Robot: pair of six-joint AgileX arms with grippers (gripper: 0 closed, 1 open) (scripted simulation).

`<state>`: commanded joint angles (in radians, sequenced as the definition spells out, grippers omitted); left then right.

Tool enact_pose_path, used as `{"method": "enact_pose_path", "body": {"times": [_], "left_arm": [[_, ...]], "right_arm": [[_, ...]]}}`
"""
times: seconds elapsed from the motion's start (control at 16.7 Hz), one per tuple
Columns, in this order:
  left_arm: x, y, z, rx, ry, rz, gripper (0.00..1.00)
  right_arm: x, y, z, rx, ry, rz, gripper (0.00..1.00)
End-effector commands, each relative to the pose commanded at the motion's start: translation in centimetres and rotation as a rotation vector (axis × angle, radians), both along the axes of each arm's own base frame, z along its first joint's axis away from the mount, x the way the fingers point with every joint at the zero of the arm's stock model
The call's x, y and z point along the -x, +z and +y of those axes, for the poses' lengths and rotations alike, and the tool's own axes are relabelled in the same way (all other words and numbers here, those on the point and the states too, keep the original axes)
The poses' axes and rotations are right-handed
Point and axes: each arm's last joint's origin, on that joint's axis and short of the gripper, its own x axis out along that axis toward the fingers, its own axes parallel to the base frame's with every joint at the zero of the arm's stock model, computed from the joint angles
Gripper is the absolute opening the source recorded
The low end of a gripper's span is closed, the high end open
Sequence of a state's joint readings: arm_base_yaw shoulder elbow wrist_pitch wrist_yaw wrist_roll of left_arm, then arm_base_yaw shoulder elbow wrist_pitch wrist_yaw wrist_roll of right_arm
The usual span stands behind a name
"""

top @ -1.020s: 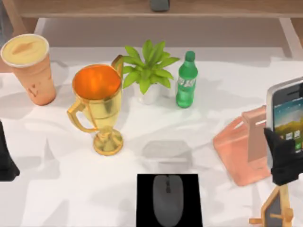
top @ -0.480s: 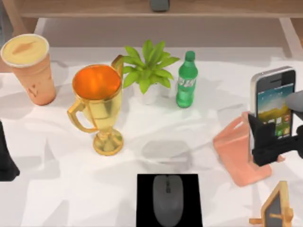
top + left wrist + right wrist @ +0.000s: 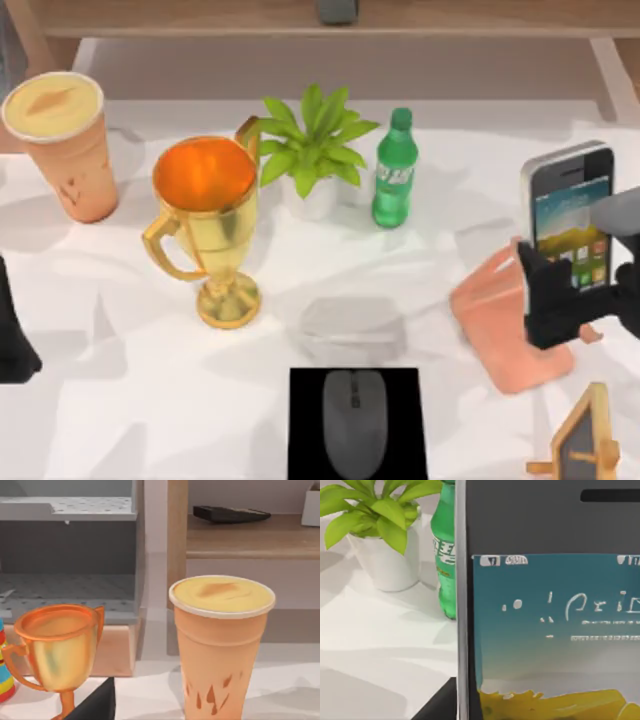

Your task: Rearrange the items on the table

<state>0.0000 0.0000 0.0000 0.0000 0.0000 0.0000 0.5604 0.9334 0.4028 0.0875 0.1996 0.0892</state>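
The right gripper point(image 3: 558, 305) is clamped on the smartphone point(image 3: 567, 215), holding it upright above the table's point(image 3: 120, 400) right edge, over a pink phone stand. The mouse point(image 3: 353, 422) lies on a black pad point(image 3: 305, 420) at the near edge; the orange cup point(image 3: 62, 145) stands in the far left corner. The left gripper point(image 3: 10, 340) is parked at the left edge.

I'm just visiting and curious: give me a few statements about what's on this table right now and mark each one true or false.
1. The right gripper holds the smartphone upright above the table. True.
2. The mouse lies on the bare white tabletop. False: it rests on a black pad.
3. The orange cup stands at the table's left, behind the gold trophy. True.
4. The green bottle has tipped over. False: it stands upright beside the potted plant.
5. The left gripper grips the cup. False: it sits at the left edge, apart from the cup.
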Motion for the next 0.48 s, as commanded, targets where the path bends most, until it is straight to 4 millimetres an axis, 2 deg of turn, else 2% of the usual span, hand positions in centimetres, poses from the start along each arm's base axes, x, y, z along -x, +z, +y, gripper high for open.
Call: {"method": "enact_pose_path", "body": {"times": [0.48], "left_arm": [[0.0, 0.0, 0.0, 0.0, 0.0, 0.0, 1.0]], "right_arm": [[0.0, 0.0, 0.0, 0.0, 0.0, 0.0, 0.68]]}}
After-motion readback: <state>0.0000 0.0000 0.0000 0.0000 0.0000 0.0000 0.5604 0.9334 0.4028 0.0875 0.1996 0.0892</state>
